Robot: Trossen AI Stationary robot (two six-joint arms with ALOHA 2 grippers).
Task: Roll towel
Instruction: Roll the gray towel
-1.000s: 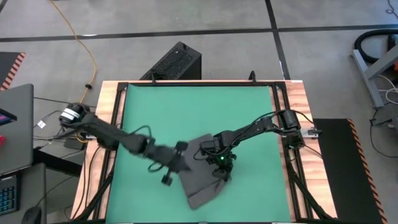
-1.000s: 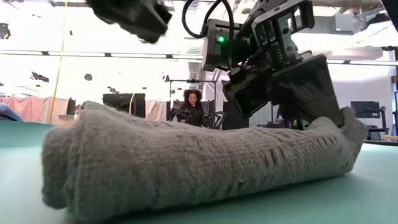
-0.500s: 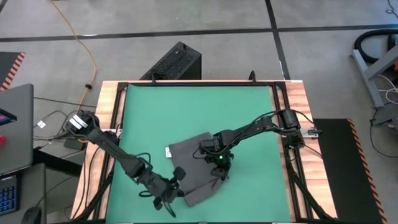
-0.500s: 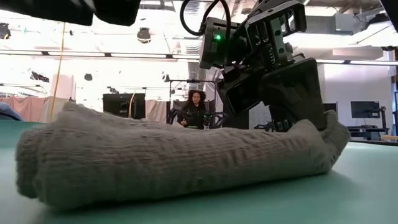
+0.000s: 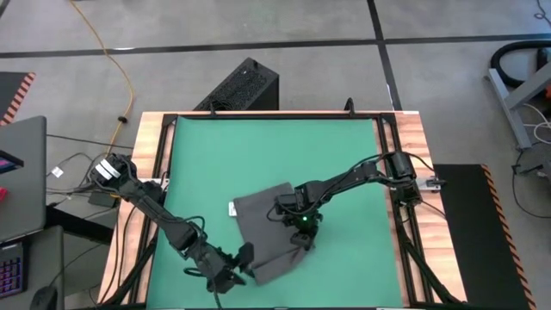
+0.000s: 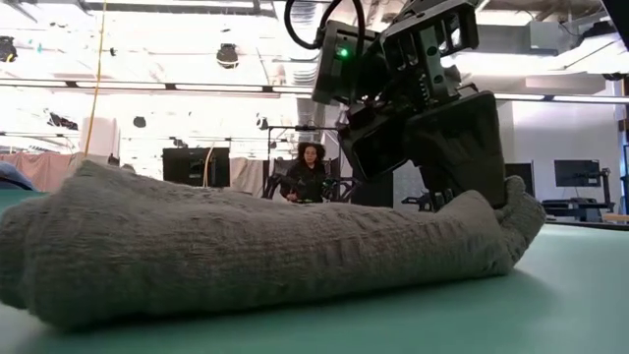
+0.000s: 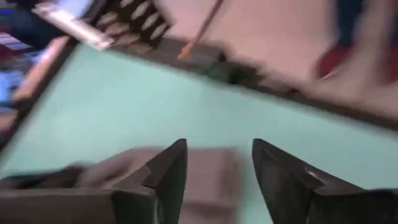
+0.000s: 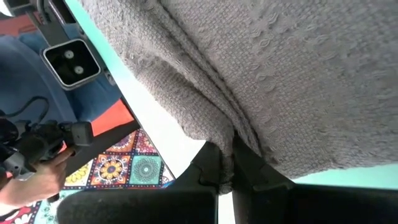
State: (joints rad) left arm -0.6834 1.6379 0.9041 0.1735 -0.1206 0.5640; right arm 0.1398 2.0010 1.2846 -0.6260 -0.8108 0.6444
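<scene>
Green mat (image 5: 275, 155) covering the bench (image 5: 415, 155) almost edge to edge, wooden rim showing at both sides. Dark grey towel (image 5: 263, 232) lying toward the near half of the mat, slightly right of centre, partly folded over itself into a thick, low hump; seen level in the low view (image 6: 226, 251) as a long soft bulge with a blunt turned-in end. Small white tag (image 5: 232, 207) sticking out at the far-left corner.

Soft, light, loose-woven terry by the look of it: likely to sag, crease and slide on the smooth mat rather than keep any shape, so best taken at a folded edge or corner, with several layers pinched together, not on the flat middle.

Right end effector (image 5: 301, 238) down on the towel's right edge, fingers pinched narrow on a fold of the cloth, the weave bunching into the grip in the right wrist view (image 8: 224, 163).

Left end effector (image 5: 231, 274) low at the near-left corner of the towel, fingers spread apart with nothing between them, grey cloth showing just beyond the tips (image 7: 168, 165).
</scene>
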